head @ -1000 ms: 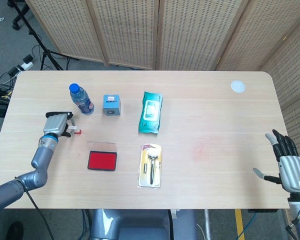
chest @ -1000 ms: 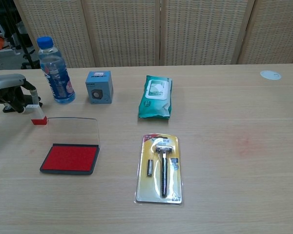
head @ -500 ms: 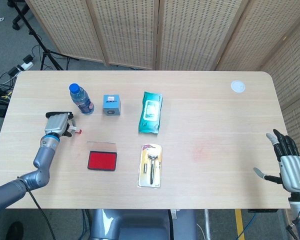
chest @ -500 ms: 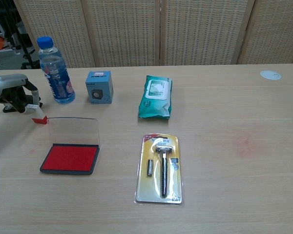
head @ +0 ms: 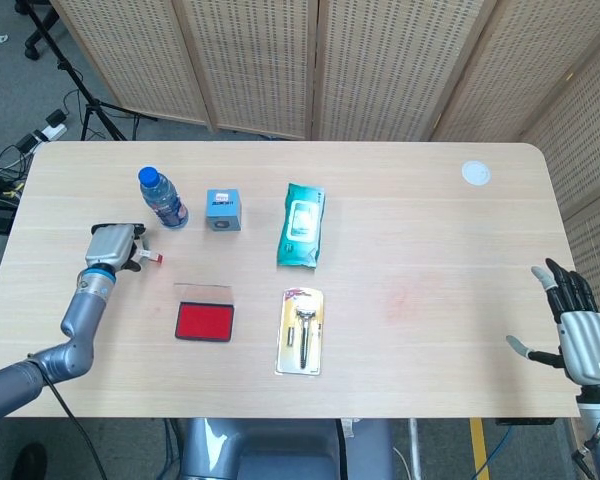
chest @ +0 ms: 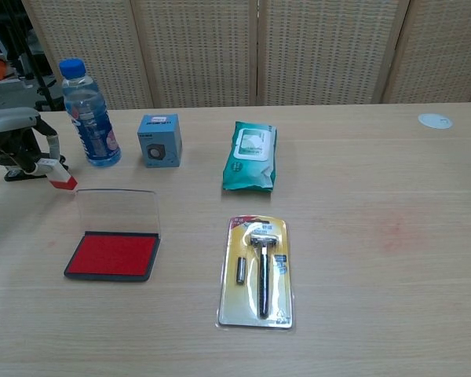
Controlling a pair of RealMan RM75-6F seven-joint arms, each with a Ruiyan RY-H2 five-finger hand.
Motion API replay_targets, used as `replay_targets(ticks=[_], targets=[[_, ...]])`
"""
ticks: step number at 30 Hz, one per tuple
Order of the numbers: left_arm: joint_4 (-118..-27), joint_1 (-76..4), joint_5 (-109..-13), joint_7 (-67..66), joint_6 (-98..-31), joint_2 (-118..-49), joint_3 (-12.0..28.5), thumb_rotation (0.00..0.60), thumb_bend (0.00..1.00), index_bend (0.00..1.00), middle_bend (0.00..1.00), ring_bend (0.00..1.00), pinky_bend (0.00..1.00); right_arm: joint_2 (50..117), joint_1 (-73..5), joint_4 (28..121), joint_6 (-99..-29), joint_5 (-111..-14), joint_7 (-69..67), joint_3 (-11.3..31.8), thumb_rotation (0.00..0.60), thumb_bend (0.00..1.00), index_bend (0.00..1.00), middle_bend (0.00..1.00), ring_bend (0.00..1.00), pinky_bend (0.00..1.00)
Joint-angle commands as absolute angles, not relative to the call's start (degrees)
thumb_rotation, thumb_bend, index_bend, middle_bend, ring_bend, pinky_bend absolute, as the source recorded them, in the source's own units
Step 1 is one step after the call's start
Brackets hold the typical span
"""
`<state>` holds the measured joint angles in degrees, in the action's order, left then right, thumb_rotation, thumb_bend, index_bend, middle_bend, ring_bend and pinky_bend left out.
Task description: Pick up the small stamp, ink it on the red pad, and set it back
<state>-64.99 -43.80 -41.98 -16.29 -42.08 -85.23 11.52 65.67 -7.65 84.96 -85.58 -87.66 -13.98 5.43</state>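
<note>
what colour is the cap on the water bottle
Blue. The cap on the water bottle shows best in the chest view.

Table [head: 410, 230] seen as matt pale wood; bottle [chest: 89, 114] clear glossy plastic; razor pack [chest: 259, 271] shiny plastic w/ card backing.

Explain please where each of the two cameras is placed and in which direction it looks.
Head view: sits high above the near table edge, looks steeply down on the whole table; shows the left robot hand holding the small stamp, and the right robot hand, open, at the lower right.
Chest view: sits low at the near edge, looks forward across the table toward the wicker screens; shows only the left robot hand.
Both share the red ink pad, water bottle and razor pack.
</note>
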Motion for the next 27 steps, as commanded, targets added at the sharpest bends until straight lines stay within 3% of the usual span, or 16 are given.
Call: replay_targets(ticks=[1, 9, 15, 20, 27], targets=[[-76.08, -41.85, -44.41, -16.48, -45.24, -76.60, 11.62, 0.600, 0.39, 0.61, 1.00, 1.00, 0.92, 65.64, -7.62, 85.02, -85.64, -87.76, -14.05, 5.37, 0.600, 0.00, 0.00, 0.00, 0.00, 0.00], [-92.00, -36.82, -55.23, -10.91, -46.28, -61.78, 9.66, 0.600, 0.39, 0.61, 1.00, 1.00, 0.92, 65.85, -7.71, 85.49, -85.72, -88.57, -13.26, 4.97, 0.600, 0.00, 0.00, 0.00, 0.00, 0.00], [-97.03, -33.18, -66.98, -3.98, -46.24, -54.90, 6.73, 0.600, 0.40, 0.61, 1.00, 1.00, 0.92, 66.20, -7.80, 85.80, -85.69, -89.00, -11.94, 4.69, 0.600, 0.00, 0.00, 0.00, 0.00, 0.00], [-98.49, -33.07, -72.20, -1.74, -44.69, -54.06, 4.88, 0.600, 0.40, 0.61, 1.00, 1.00, 0.92, 66.28, -7.82, 85.92, -85.72, -89.02, -11.61, 4.68, 0.600, 0.00, 0.00, 0.00, 0.00, 0.00], [-98.07, -35.41, -73.30, -2.67, -42.06, -59.82, 3.94, 0.600, 0.41, 0.61, 1.00, 1.00, 0.92, 66.09, -7.90, 86.08, -85.54, -88.71, -12.15, 4.83, 0.600, 0.00, 0.00, 0.00, 0.00, 0.00]])
